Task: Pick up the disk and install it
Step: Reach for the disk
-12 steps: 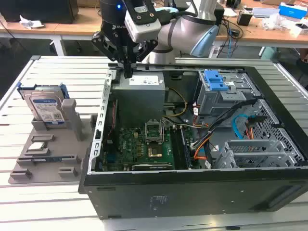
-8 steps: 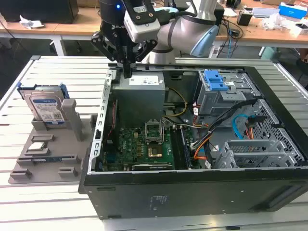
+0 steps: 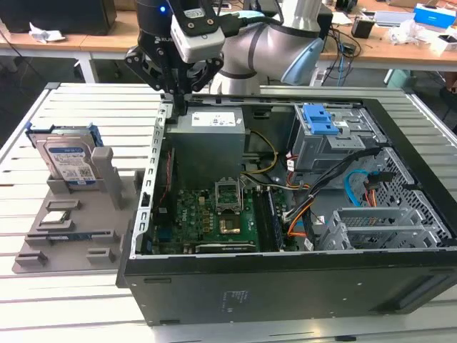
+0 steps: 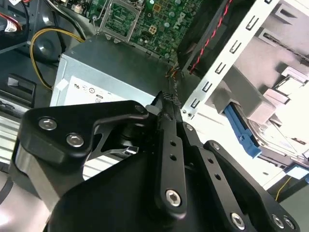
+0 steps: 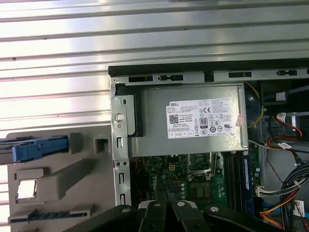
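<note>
The hand [image 3: 176, 104] is seen near the top of the exterior view, left of the middle, over the back corner of the open computer case [image 3: 285, 286], just beside the grey power box [image 3: 207, 139]. Its fingers are pressed together and nothing is held in them. The disk [image 3: 68, 158] is found at the exterior view's left, stood on its edge in a grey holder [image 3: 71, 236] on the bench [image 3: 86, 107], well apart from the hand. The disk is judged to be stiff, a bit heavy and easily hurt by a drop. Its smooth metal faces could slip, so it is best taken by the blue frame [image 3: 63, 131] along its edges.
</note>
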`<move>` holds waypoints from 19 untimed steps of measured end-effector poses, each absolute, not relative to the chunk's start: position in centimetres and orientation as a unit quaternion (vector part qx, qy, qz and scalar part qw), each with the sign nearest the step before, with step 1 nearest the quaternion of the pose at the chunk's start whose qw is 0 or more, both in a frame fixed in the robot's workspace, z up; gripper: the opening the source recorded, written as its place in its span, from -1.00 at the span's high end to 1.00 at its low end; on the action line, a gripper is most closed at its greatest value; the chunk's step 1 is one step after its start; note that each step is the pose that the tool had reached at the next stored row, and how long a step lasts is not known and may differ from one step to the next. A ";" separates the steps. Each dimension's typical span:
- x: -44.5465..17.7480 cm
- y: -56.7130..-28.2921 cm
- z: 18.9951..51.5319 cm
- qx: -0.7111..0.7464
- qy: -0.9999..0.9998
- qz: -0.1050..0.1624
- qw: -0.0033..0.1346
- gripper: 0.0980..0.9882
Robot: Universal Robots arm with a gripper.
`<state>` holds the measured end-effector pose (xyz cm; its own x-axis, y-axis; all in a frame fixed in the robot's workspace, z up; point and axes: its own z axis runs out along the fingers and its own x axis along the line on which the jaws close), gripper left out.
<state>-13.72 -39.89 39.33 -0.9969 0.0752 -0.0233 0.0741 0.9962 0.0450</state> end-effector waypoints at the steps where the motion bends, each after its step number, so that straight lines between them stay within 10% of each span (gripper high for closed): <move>1: -14.0 -39.9 39.3 0.037 0.999 0.022 0.013 0.98; 19: -20.5 -39.9 39.3 0.037 0.999 0.022 0.013 0.98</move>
